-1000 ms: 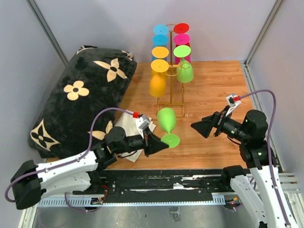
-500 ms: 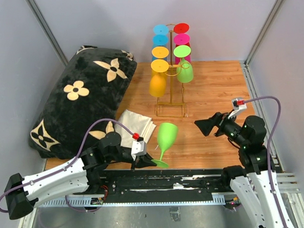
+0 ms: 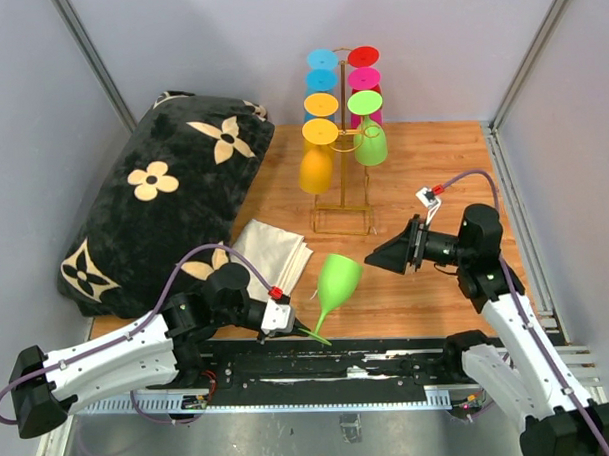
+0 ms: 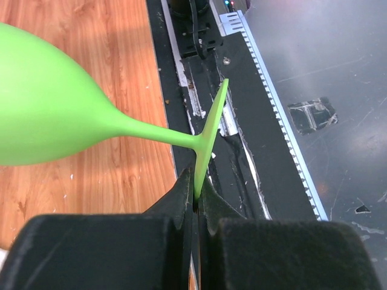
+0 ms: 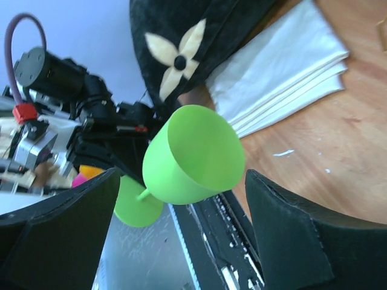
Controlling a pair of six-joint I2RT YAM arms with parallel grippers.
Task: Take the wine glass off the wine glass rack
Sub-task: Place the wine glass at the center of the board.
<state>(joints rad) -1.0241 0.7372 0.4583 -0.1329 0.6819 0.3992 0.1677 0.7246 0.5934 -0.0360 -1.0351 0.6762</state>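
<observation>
Across the whole scene, a wooden table (image 3: pixel 433 173) with grey walls around it. On its left half, a big black pillow (image 3: pixel 154 203) with cream flowers, from the far wall down almost to the near edge.

At the far middle, upright, the wine glass rack (image 3: pixel 344 192): gold wire, a central pole, a rectangular base flat on the wood. Hung upside down on both sides of it, coloured glasses (image 3: pixel 316 171), with orange and green bowls lowest and blue, red and pink feet higher up.

Between the pillow and the rack base, a little nearer, a folded white cloth (image 3: pixel 272 251), flat on the table.

Off the rack and clear of it, the wine glass (image 3: pixel 336 280), lime green, up in the air in front of the rack base and just beside the cloth's near corner. Tilted, with the bowl up toward the far right and the stem slanting down to the foot, over the black rail (image 3: pixel 389 360) at the table's near edge.

Clamped on the edge of that foot, the left gripper (image 4: pixel 195 193), narrowed to the thickness of the disc.

Just right of the bowl but apart from it, the right gripper (image 3: pixel 378 255), pointed at the open mouth of the glass. Spread wide, with fingers (image 5: pixel 60 235) at either side of the wrist view, holding nothing.
</observation>
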